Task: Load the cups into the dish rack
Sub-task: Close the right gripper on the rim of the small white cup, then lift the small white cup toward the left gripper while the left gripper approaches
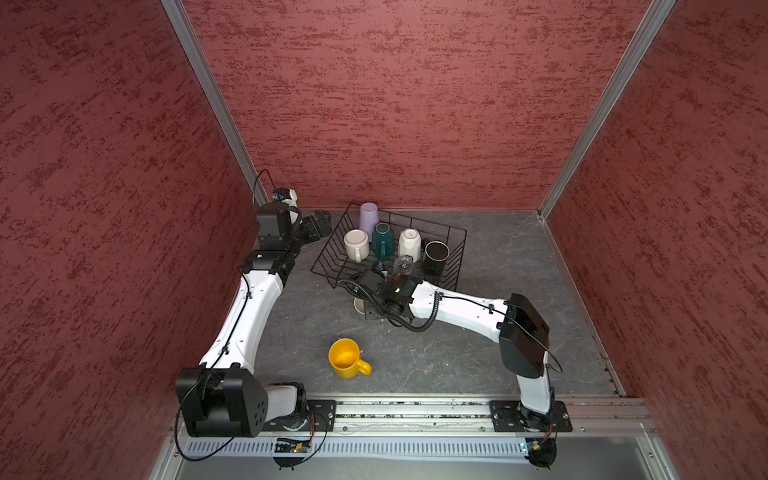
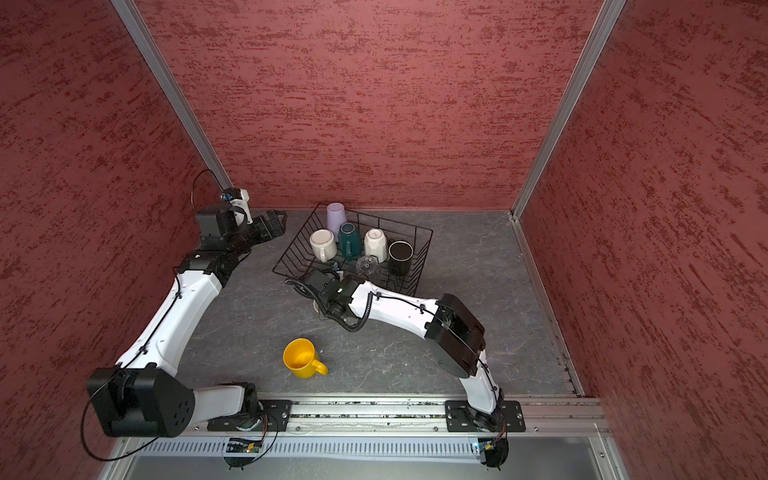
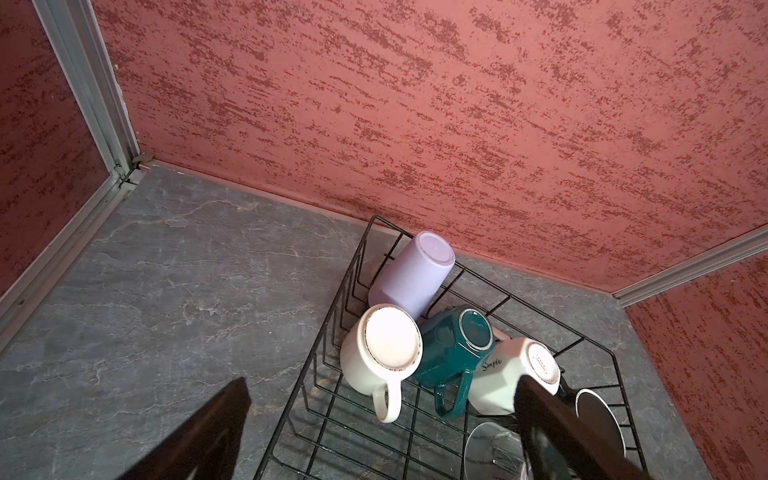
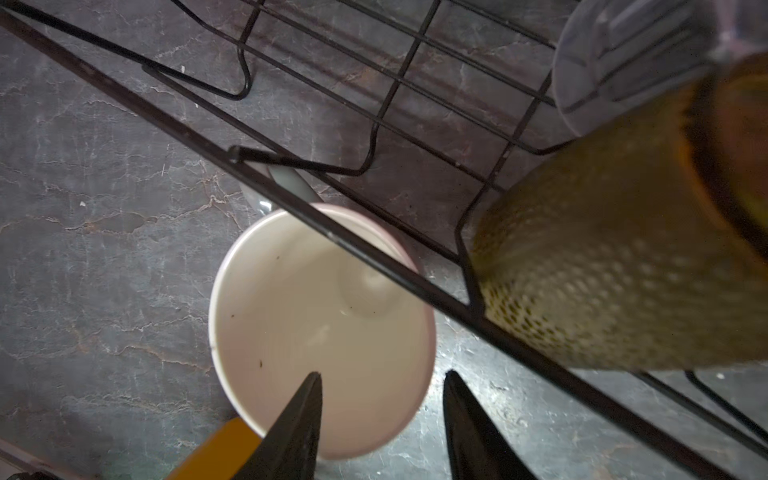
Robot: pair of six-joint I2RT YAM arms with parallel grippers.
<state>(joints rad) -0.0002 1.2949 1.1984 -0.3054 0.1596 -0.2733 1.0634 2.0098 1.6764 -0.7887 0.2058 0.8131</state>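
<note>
My open right hand straddles the pale cup's rim; next, pinch and lift to the dish rack, one o'clock

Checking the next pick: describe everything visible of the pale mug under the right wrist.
The pale mug stands upright on the table, mouth up and empty, just outside the dish rack. It looks like glazed ceramic: cream inside with dark specks, pinkish-white rim, grey handle toward the rack. In the wrist view the rack's rim wire crosses it; contact cannot be told. The right tool straddles its wall, one finger over the inside, one outside, jaws apart. In both top views the wrist hides most of it.
</note>
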